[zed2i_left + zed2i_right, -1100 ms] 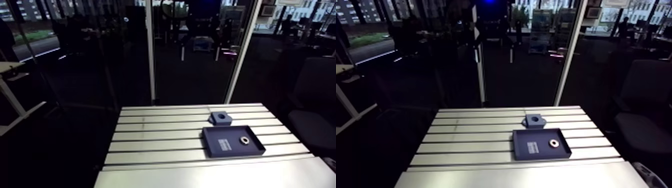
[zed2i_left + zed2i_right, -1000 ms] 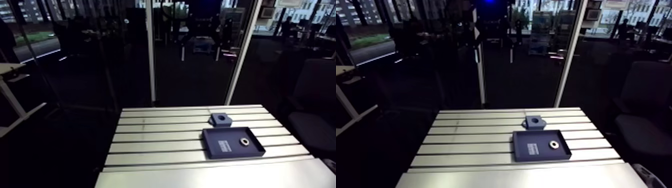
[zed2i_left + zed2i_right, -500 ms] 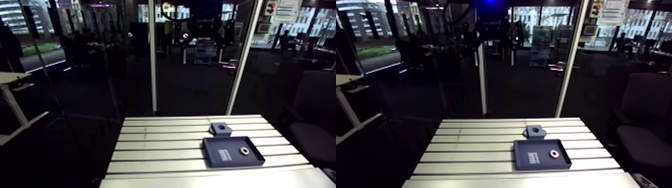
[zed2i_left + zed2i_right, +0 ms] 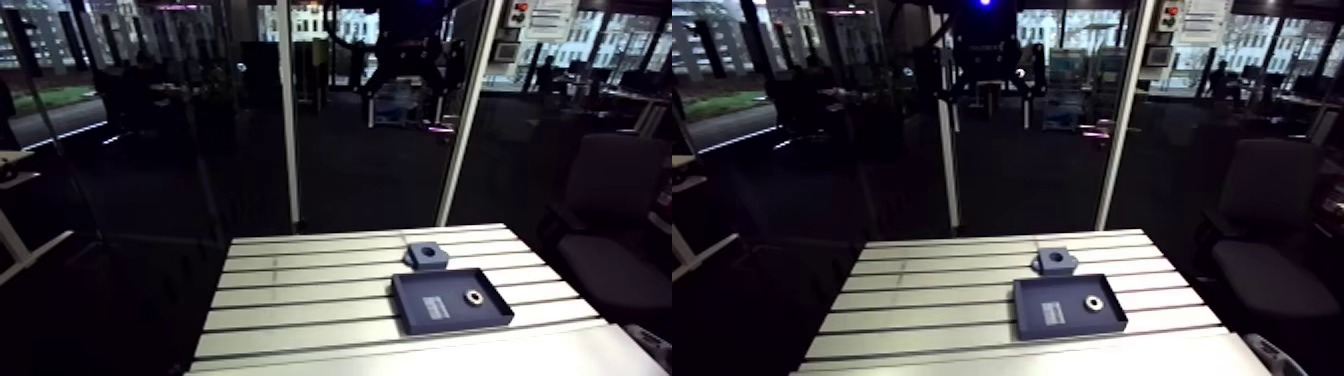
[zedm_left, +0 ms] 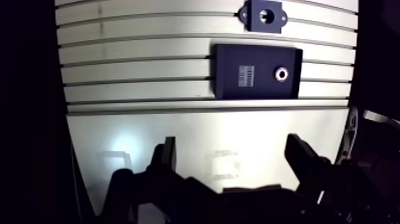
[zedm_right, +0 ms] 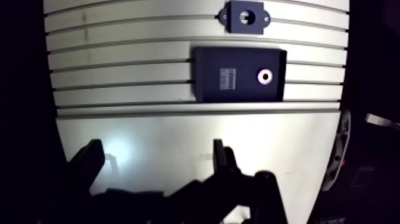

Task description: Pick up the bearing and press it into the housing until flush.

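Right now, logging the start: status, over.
Jaws open, empty. Small silver ring bearing lies in dark rectangular tray; dark square housing block just beyond, bore empty. Nothing in the way.

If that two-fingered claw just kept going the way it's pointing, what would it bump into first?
Probably the bare aluminium table, on its smooth plate short of the dark rectangular tray. The open gripper has nothing between its fingers, though depth is hard to judge.
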You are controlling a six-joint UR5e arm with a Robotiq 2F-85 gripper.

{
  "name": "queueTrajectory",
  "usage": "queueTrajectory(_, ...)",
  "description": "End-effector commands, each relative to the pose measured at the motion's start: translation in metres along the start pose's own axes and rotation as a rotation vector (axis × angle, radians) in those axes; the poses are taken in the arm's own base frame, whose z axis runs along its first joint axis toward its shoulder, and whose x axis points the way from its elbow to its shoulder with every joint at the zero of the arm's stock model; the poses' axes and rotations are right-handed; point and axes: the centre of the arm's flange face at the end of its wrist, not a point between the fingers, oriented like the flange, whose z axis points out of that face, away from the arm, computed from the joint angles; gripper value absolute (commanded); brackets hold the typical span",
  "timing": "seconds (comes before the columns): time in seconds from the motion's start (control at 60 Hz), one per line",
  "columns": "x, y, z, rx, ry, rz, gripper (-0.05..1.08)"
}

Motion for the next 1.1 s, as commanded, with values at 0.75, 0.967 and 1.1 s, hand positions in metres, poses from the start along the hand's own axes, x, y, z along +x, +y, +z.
queueTrajectory(0.75,0.007,0.144,0.149,0.021,-0.042,-0.031,0.01)
queueTrajectory(0.967,0.002,0.160,0.193,0.035,-0.069,0.008,0.01)
queueTrajectory(1.1,0.004,0.160,0.208,0.036,-0.071,0.009,0.01)
